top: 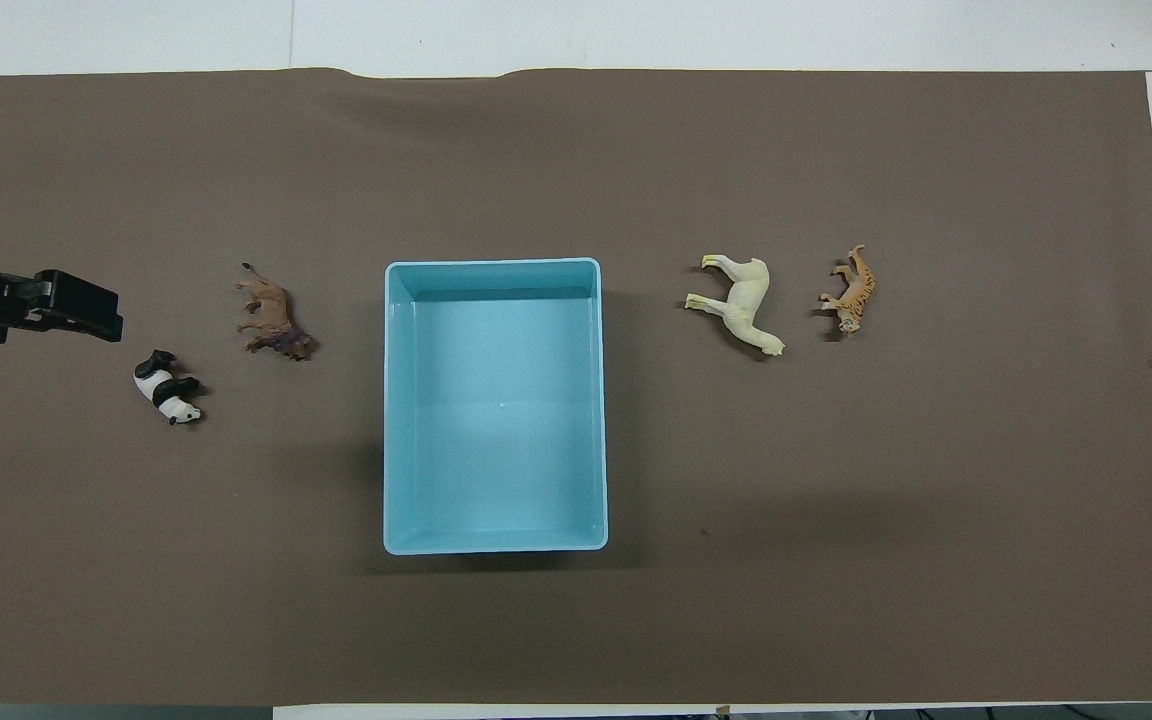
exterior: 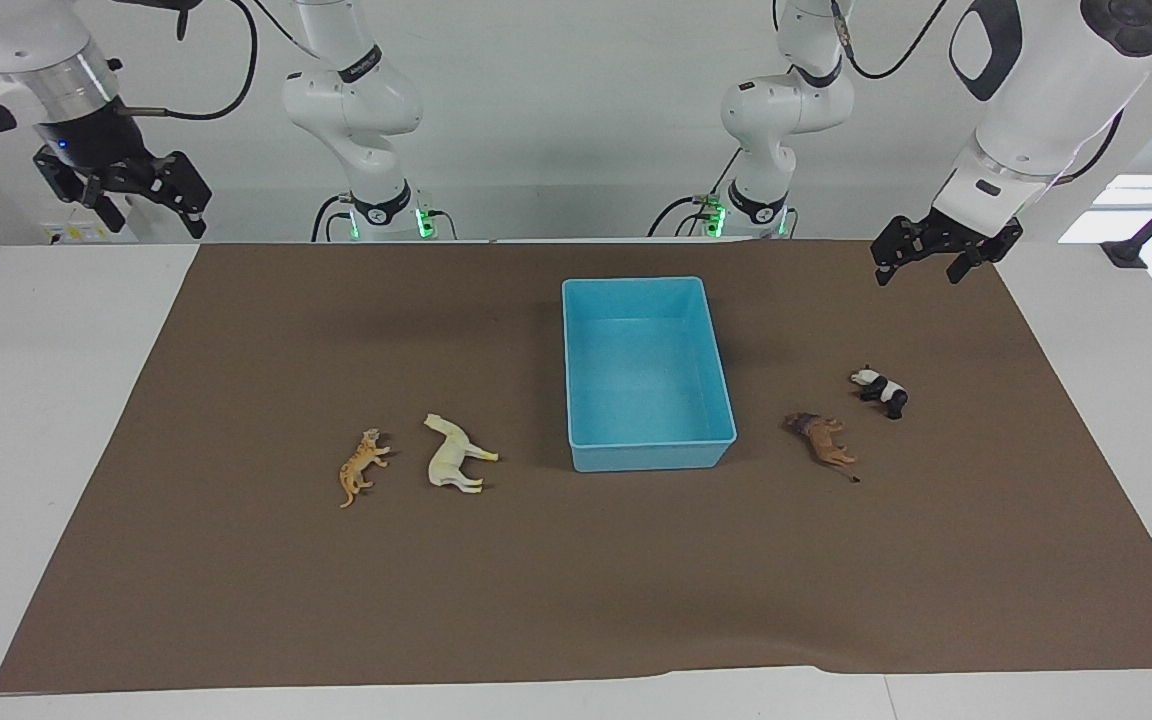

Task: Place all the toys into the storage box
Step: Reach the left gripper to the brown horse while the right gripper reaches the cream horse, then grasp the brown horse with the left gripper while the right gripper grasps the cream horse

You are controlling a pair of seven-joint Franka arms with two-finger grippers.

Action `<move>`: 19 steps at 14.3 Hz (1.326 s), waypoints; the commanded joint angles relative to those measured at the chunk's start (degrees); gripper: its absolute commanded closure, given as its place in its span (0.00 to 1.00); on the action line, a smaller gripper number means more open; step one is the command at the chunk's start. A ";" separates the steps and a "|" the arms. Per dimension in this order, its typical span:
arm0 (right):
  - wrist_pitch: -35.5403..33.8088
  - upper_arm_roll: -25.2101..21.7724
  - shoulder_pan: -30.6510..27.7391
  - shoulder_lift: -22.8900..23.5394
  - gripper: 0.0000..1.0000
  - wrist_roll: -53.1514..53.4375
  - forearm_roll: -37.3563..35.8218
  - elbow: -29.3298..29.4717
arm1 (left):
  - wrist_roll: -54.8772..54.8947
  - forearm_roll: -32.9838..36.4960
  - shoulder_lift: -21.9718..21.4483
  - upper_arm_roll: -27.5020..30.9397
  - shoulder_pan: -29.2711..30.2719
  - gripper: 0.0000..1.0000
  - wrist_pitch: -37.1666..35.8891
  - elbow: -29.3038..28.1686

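The light-blue storage box (exterior: pixel 653 457) stands empty in the middle of the brown mat; it also shows in the overhead view (top: pixel 394 400). The orange tiger (exterior: pixel 361 466) (top: pixel 851 292) and the cream-white horse (exterior: pixel 453 455) (top: pixel 744 303) lie on their sides beside the box, toward the right arm's end. The brown lion (exterior: pixel 823 440) (top: pixel 273 320) and the panda (exterior: pixel 881 390) (top: pixel 168 388) lie toward the left arm's end. My left gripper (exterior: pixel 919 272) (top: pixel 86 310) is open and empty, raised over the mat near the panda. My right gripper (exterior: pixel 156 222) is open and empty, raised over the table's right-arm end.
The brown mat (exterior: pixel 576 580) covers most of the white table (exterior: pixel 36 450). The two arm bases stand at the robots' edge of the table. Only the toys and the box lie on the mat.
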 commanded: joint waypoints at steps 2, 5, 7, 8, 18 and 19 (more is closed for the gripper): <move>0.16 0.77 -0.58 -0.85 0.00 1.34 -0.18 -1.25 | -0.33 -0.94 -1.18 0.02 0.50 0.00 -0.48 -1.15; -0.01 0.77 -0.58 -0.94 0.00 0.73 -0.18 -1.17 | -1.90 -0.94 -4.24 0.10 0.67 0.00 4.32 -7.89; -0.54 0.95 -0.58 -1.03 0.00 0.46 0.52 -1.78 | -6.28 -0.85 -8.19 0.02 0.41 0.00 11.87 -16.67; -0.19 1.38 -0.06 -1.20 0.00 0.72 0.61 -2.22 | -10.74 -0.85 -9.69 -0.07 0.76 0.00 16.87 -20.97; 25.01 1.74 15.92 7.21 0.00 21.70 3.60 -13.82 | -62.14 1.34 3.90 -0.07 -0.03 0.00 35.79 -27.96; 29.13 1.74 17.42 10.36 0.00 24.51 3.60 -13.82 | -68.21 1.35 5.05 -0.07 -0.12 0.00 38.51 -27.87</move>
